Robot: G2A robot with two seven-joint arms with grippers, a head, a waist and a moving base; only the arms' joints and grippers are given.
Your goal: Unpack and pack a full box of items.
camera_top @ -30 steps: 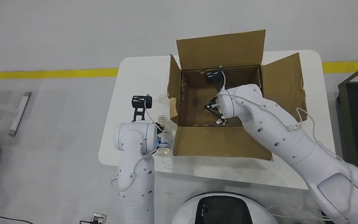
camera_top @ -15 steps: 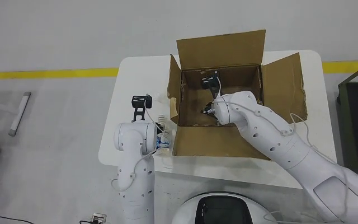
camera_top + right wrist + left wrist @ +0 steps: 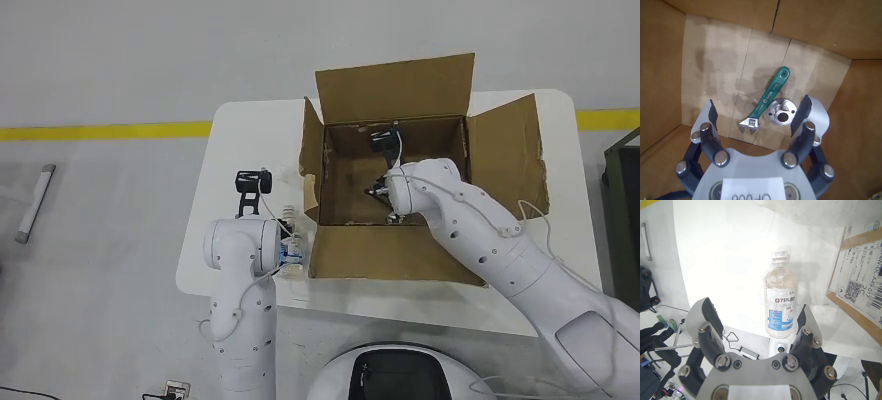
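Setting: robotics test bay or lab hall, not a home. Evidence: bare grey floor (image 3: 100,60) all round a plain white table (image 3: 240,130). A yellow marking line (image 3: 100,131) runs along the floor to either side of the table's far half. A grey tube (image 3: 33,203) lies on the floor well apart from the table. Loose black cables (image 3: 730,336) and a small metal-cased unit (image 3: 748,352) sit on the floor below the table's edge. A cardboard box (image 3: 395,90) with a shipping label stands on the table.
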